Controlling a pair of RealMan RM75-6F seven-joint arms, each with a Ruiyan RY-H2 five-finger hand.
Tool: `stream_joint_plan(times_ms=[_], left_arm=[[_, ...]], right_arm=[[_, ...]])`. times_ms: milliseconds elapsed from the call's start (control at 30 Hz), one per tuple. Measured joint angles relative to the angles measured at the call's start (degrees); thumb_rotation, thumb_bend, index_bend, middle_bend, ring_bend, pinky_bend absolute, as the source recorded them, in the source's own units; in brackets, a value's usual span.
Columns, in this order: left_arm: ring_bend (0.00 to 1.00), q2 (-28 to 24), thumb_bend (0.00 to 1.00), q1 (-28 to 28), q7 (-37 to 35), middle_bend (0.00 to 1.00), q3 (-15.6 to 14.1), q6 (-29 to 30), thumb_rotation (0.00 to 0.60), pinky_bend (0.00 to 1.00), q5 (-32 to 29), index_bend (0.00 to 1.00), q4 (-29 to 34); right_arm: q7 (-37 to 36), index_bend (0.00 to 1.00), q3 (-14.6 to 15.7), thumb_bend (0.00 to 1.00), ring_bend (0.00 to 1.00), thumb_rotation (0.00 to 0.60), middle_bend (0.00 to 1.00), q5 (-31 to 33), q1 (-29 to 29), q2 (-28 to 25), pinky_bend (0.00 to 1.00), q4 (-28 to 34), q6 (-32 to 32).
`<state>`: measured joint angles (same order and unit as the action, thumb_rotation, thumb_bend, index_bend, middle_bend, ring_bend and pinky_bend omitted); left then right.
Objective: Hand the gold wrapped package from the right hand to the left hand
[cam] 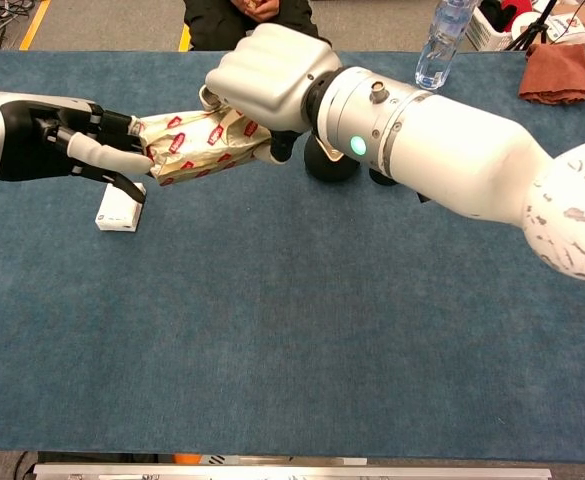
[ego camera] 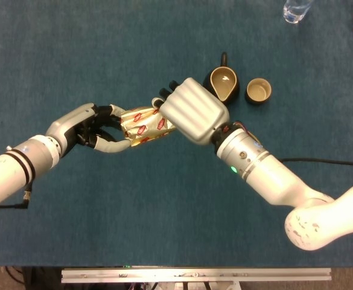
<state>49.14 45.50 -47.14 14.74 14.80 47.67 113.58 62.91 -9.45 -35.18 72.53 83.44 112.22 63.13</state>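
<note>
We held the gold package (ego camera: pixel 142 124) aloft in the gripping right hand (ego camera: pixel 191 110) so the left hand (ego camera: pixel 95 128), at nine o'clock, could curl its fingers around the free end.

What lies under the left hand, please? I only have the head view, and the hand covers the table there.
Observer: The chest view shows a small white box lying flat on the table, just below the left hand.
Operator: Thank you. Is the box touching the package?
Observer: No. The gold wrapped package sits higher in the chest view, between the two hands. The right hand grips one end and the left hand's fingers lie around the other.
Operator: Is anyone near the table?
Observer: Yes, a person in dark clothes sits at the far edge, beyond the hands.
</note>
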Motion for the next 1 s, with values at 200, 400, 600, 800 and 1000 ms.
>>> stream_joint_plan(times_ms=[200,400,600,800,1000], left_arm=[[0.23,0.7,0.27,2.4,2.3,0.27,-2.7,0.9,0.6,0.36,-4.0,0.3,-1.2],[0.23,1.4,0.27,5.8,4.3,0.27,-5.4,1.9,0.6,0.36,-9.6,0.28,-2.0],[0.23,1.6,0.27,7.7,5.6,0.27,-6.0,1.8,0.6,0.36,-12.9,0.28,-2.0],[0.23,1.5,0.27,8.4,6.3,0.27,-6.0,0.9,0.6,0.36,-14.5,0.28,-2.0],[0.23,1.7,0.27,8.6,6.3,0.27,-5.6,-0.2,0.6,0.36,-15.6,0.28,-2.3]], right_arm=[[1.1,0.57,0.6,0.65,0.4,0.6,0.49,0.7,1.0,0.0,0.63,0.1,1.1],[1.9,0.57,0.9,0.65,0.4,0.6,0.49,1.3,2.5,0.7,0.63,-0.7,1.1],[3.0,0.57,1.1,0.65,0.4,0.6,0.49,2.1,3.7,1.6,0.63,-1.3,1.6],[3.7,0.57,1.1,0.65,0.4,0.6,0.49,3.3,4.6,2.2,0.63,-2.0,2.5],[4.5,0.57,1.1,0.65,0.4,0.6,0.49,4.3,5.5,3.0,0.63,-2.7,3.0]])
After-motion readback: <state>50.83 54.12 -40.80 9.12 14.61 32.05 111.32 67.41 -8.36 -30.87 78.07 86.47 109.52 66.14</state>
